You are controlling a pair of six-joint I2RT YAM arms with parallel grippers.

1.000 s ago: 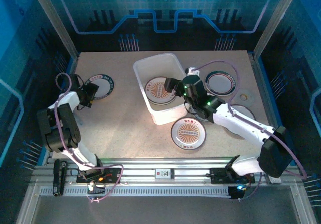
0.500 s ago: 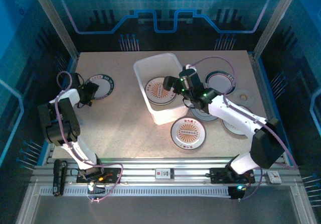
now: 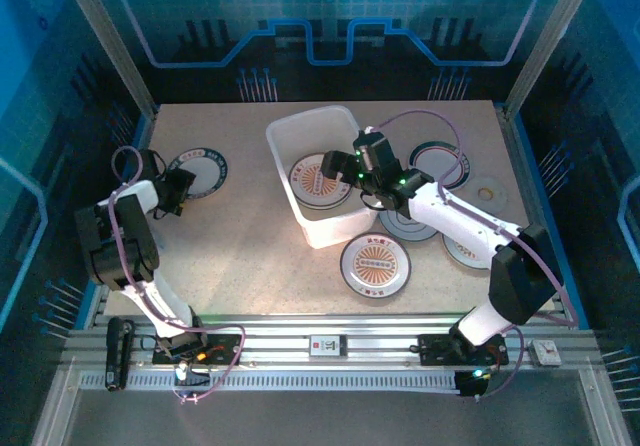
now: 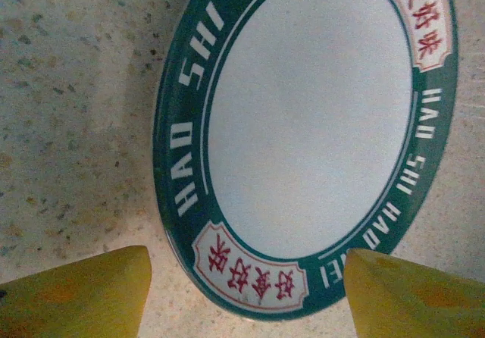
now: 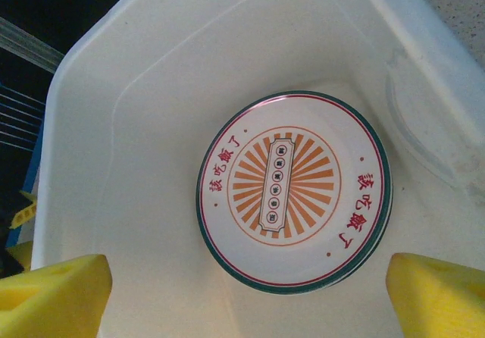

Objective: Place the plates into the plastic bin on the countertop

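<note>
The translucent white plastic bin stands at the back middle of the countertop. In it lies a small stack of plates, the top one with an orange sunburst centre. My right gripper hovers open over the bin, its yellow fingers empty. A green lettered-rim plate lies flat at the far left. My left gripper is open at that plate's near edge, which sits between the fingers without touching them.
More plates lie right of the bin: a sunburst one in front, a dark-rimmed one behind, and two partly under the right arm. A thin pale disc lies near the right edge.
The right arm's wrist has swung toward the back and left above the bin, its elbow drawing in. The left arm has hardly moved.
</note>
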